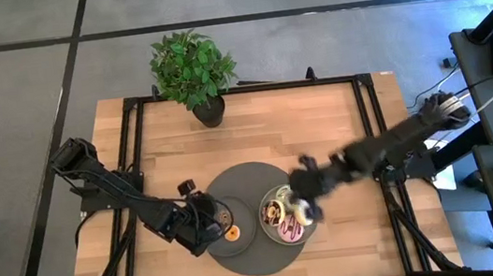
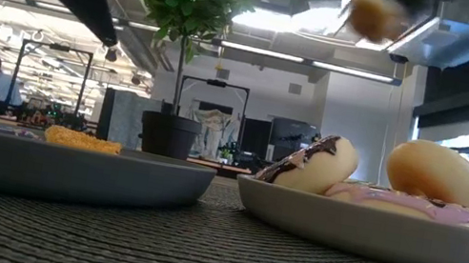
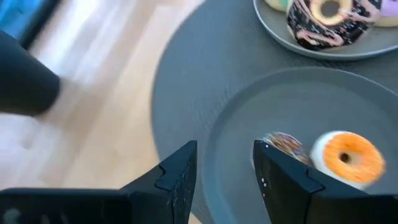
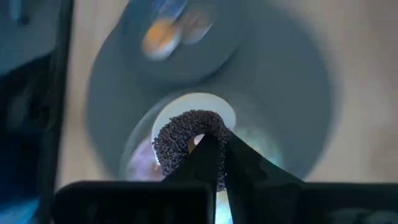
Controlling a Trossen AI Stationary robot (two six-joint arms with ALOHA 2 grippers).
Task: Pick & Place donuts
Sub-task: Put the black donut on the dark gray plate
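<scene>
We have the right gripper (image 4: 208, 155) clamped on a dark sprinkled mini donut (image 4: 183, 140), held in the air over the right plate (image 1: 265, 213), where the larger iced donuts (image 1: 290, 222) sit. The left plate (image 1: 249, 237) lies to the left of this hand, well within reach, with the orange mini donut (image 3: 347, 157) and a sprinkled one (image 3: 283, 144) already on it. Our left gripper (image 3: 227, 168) hovers at that plate's left rim, fingers apart and holding nothing, nearer to those two minis.
</scene>
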